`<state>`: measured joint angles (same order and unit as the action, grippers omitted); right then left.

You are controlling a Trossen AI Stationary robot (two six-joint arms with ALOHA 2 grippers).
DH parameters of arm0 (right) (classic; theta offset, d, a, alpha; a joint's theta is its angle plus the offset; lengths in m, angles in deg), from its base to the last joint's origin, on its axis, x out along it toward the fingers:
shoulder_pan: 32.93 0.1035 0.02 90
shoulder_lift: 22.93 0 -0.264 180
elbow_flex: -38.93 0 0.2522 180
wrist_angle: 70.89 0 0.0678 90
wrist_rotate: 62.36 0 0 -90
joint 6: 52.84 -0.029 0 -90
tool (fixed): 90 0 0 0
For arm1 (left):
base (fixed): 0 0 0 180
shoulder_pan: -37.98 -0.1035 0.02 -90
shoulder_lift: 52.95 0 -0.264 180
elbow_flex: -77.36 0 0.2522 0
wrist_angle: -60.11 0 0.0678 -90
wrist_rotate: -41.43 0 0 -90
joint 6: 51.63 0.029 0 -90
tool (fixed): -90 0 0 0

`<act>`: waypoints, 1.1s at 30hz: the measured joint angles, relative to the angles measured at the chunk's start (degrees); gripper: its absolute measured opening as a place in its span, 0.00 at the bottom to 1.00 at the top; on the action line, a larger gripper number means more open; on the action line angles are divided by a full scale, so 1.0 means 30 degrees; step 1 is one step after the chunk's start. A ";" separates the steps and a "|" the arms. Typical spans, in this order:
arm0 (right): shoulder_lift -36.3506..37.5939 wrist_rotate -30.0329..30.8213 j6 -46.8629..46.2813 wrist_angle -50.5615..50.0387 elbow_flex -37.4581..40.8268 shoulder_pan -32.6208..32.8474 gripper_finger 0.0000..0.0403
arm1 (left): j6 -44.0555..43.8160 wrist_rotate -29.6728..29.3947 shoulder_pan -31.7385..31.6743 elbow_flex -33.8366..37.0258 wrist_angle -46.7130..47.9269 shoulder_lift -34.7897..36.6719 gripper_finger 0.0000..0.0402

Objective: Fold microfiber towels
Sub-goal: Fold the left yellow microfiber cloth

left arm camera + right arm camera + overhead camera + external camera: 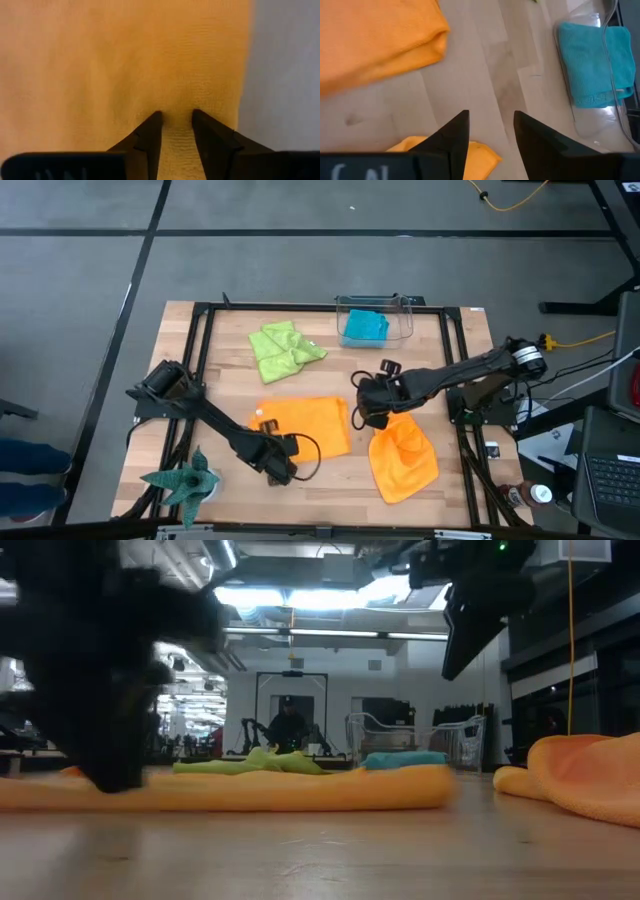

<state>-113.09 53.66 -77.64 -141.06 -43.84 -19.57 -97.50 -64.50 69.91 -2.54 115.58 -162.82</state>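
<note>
**Microfiber towels spread over the table, left arm low**

Microfiber towels, four of them, as we see it from above. One orange towel [310, 426] lies flat near the middle of the wooden table [335, 370], and a second, crumpled orange towel [405, 458] sits just beside it on the right arm's side. The lime green towel [283, 350] is bunched up toward the far edge, and the teal towel [363, 327] sits folded inside a clear plastic bin [403, 320] next to it.

Our left gripper [272, 450] is down at the near corner of the flat orange towel. In its wrist view the fingers [150, 137] stand a little apart, with orange cloth showing in the gap between them; we can't tell if they actually pinch it.

The right gripper [372, 416] hovers between the two orange towels, its fingers [452, 137] parted over bare wood, holding nothing.

A dark green spiky plant figure [185, 478] sits at the near left corner.
</note>
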 joint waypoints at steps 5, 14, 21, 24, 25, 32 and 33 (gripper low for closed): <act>0.0285 0.0000 -0.0109 0.0076 -0.0002 0.0116 0.39 | 0.0112 -0.1138 -0.0179 0.0272 0.6701 0.0439 0.26; 0.0205 0.0121 -0.0145 0.0310 -0.0002 0.0116 0.39 | 0.1860 -0.5957 -0.2904 0.0732 0.7949 0.0594 0.26; 0.0205 0.0138 0.0025 0.0300 -0.0002 0.0116 0.39 | 0.3047 -0.4811 -0.3252 -0.1730 0.2533 0.0623 0.26; 0.0205 0.0138 0.0633 0.0288 -0.0002 0.0116 0.39 | 0.3441 -0.4020 -0.3106 -0.1563 -0.2297 0.0395 0.26; 0.0205 0.0138 0.0858 0.0288 -0.0002 0.0116 0.39 | 0.3415 -0.4112 -0.3069 -0.1430 -0.3452 0.0117 0.26; 0.0227 -0.0714 0.1443 0.0154 -0.0002 0.0285 0.39 | 0.2165 -0.3601 -0.2959 -0.1348 -0.5310 -0.1893 0.23; 0.0227 -0.0721 0.1443 0.0102 -0.0002 0.0330 0.39 | 0.2128 -0.2948 -0.2858 -0.1365 -0.5428 -0.2048 0.23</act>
<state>-112.41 51.50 -73.31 -140.75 -43.84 -18.58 -91.12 -73.35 61.34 -6.63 99.30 -168.97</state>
